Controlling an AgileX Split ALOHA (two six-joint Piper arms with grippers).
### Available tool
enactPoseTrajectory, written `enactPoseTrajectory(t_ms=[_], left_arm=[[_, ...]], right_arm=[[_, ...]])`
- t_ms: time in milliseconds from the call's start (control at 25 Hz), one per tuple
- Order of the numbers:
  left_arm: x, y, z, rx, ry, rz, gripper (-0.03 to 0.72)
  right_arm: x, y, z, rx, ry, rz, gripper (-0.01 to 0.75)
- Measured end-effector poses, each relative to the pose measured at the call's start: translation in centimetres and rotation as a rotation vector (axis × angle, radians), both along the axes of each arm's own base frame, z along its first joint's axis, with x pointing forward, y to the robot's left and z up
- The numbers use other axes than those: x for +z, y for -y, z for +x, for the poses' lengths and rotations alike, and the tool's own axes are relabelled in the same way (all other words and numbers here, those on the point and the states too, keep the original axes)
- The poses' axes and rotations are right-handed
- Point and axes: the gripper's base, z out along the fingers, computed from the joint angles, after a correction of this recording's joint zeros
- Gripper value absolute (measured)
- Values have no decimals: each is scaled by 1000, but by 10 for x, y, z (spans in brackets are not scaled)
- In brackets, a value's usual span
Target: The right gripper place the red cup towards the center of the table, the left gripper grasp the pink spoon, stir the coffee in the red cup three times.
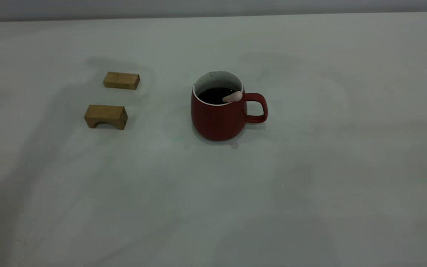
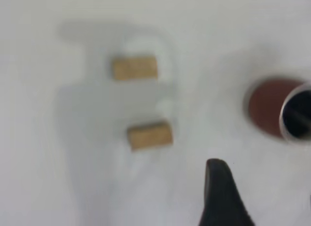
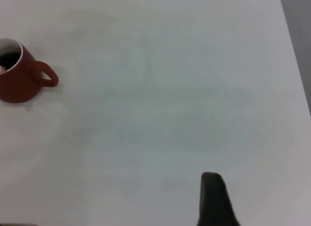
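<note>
The red cup (image 1: 219, 118) stands upright near the middle of the table (image 1: 310, 185), its handle pointing right. Dark coffee (image 1: 215, 94) fills it. The pink spoon (image 1: 232, 97) leans inside the cup, its pink handle resting on the rim by the cup's handle and its bowl hidden in the coffee. Neither gripper shows in the exterior view. My left gripper (image 2: 265, 180) hovers open above bare table, well short of the cup (image 2: 267, 107), holding nothing. My right gripper (image 3: 257, 187) is open over bare table, far from the cup (image 3: 19, 82).
Two wooden blocks lie left of the cup: a flat one (image 1: 121, 80) farther back and an arched one (image 1: 106, 116) nearer. The left wrist view shows both blocks (image 2: 134, 68) (image 2: 149, 135). The table's edge (image 3: 294, 51) runs along one side of the right wrist view.
</note>
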Motion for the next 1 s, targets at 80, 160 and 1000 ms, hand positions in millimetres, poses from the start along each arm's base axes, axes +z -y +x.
enactPoseTrajectory(t_ms=[80, 160, 1000], left_arm=[[-4, -7, -24, -14, -46, 35, 487], [-8, -15, -53, -16, -95, 60, 482], [-28, -99, -350, 120, 276, 58, 478]], right_arm=[[0, 0, 0, 0, 0, 0, 511], [0, 0, 0, 0, 0, 0, 511], [0, 0, 0, 0, 0, 0, 511]])
